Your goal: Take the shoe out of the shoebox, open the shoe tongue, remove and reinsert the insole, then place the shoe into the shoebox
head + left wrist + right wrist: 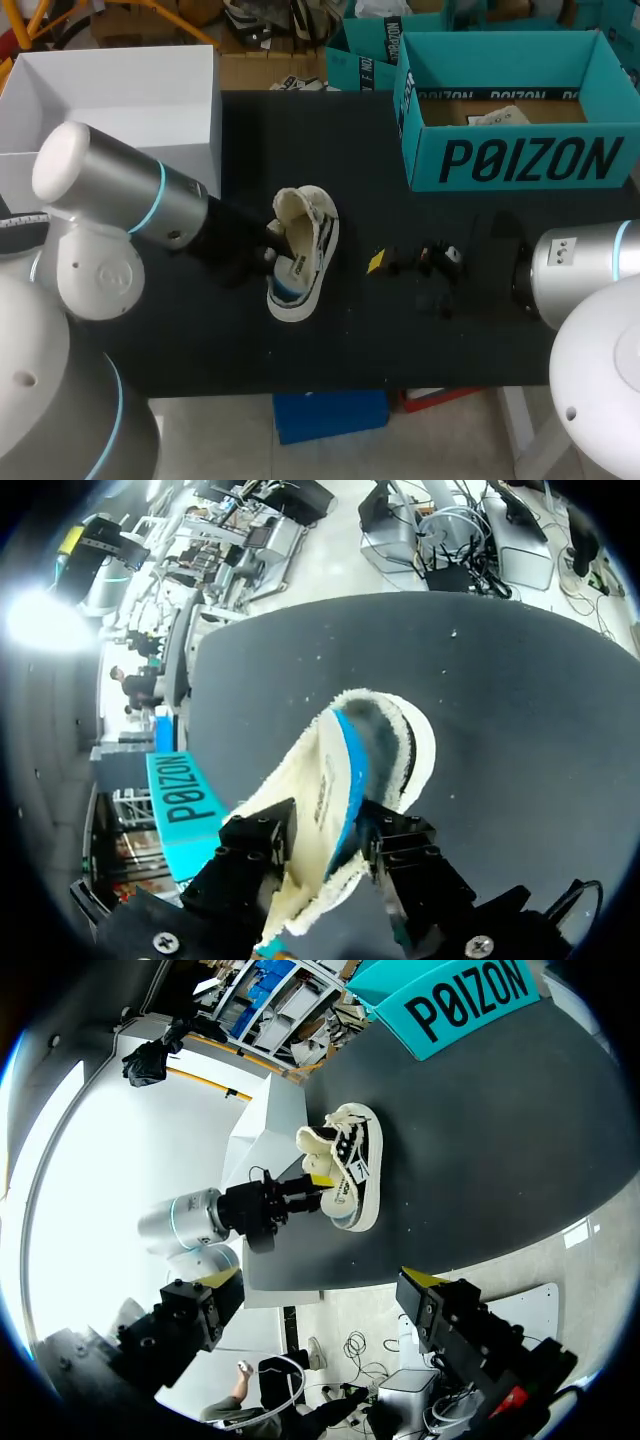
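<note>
the cream fleece-lined low sneaker point(305, 262) sits on the black table point(420, 335), well apart from the open teal cardboard shoebox point(520, 160). the left gripper point(320, 832) is clamped on the sneaker's insole, one finger on each side. the right gripper point(322, 1282) hangs spread wide and empty, near the sneaker.

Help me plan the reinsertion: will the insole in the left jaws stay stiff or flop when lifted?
Likely floppy: the insole already curls over ahead of the left gripper, whose jaws pinch it. Probably light, being thin with a smooth face. That smoothness may allow slipping, and the shoe may drag along.
</note>
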You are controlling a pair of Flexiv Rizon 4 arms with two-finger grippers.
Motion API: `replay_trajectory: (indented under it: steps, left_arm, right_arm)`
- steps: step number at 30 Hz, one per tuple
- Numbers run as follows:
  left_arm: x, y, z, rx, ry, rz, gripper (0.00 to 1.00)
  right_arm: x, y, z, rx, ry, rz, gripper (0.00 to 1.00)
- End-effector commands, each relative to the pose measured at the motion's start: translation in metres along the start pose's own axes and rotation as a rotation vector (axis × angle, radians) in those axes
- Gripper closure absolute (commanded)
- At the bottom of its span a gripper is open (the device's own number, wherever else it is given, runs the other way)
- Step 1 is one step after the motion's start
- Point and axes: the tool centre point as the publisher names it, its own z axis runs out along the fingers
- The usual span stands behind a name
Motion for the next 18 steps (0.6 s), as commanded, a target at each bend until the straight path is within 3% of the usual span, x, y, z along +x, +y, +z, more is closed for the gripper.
replay_trajectory:
  steps: [1, 9, 10, 11, 12, 15, 16, 18]
  left_arm:
    - [0.006, -0.007, -0.024, 0.005, -0.020, 0.015, 0.00]
    - [-0.003, -0.008, -0.046, 0.023, -0.017, 0.053, 0.00]
    - [-0.004, -0.008, -0.047, 0.025, -0.006, 0.061, 0.11]
    - [-0.005, -0.008, -0.047, 0.032, 0.008, 0.069, 0.38]
    - [-0.006, -0.010, -0.047, 0.038, 0.031, 0.081, 0.55]
    - [-0.006, -0.016, -0.044, 0.057, 0.102, 0.120, 0.93]
    - [-0.006, -0.017, -0.043, 0.065, 0.122, 0.132, 1.00]
    - [-0.004, -0.017, -0.041, 0.074, 0.159, 0.147, 1.00]
  right_arm:
    - [-0.007, 0.000, -0.001, 0.014, 0.204, 0.013, 0.00]
    - [-0.007, 0.000, -0.001, 0.014, 0.204, 0.013, 0.00]
    - [-0.007, 0.000, -0.001, 0.014, 0.204, 0.013, 0.00]
    - [-0.007, 0.000, -0.001, 0.014, 0.204, 0.013, 0.00]
    - [-0.007, 0.000, -0.001, 0.014, 0.204, 0.013, 0.00]
    - [-0.007, 0.000, -0.001, 0.014, 0.204, 0.013, 0.00]
    - [-0.007, 0.000, -0.001, 0.014, 0.204, 0.013, 0.00]
    - [-0.007, 0.000, -0.001, 0.014, 0.204, 0.013, 0.00]
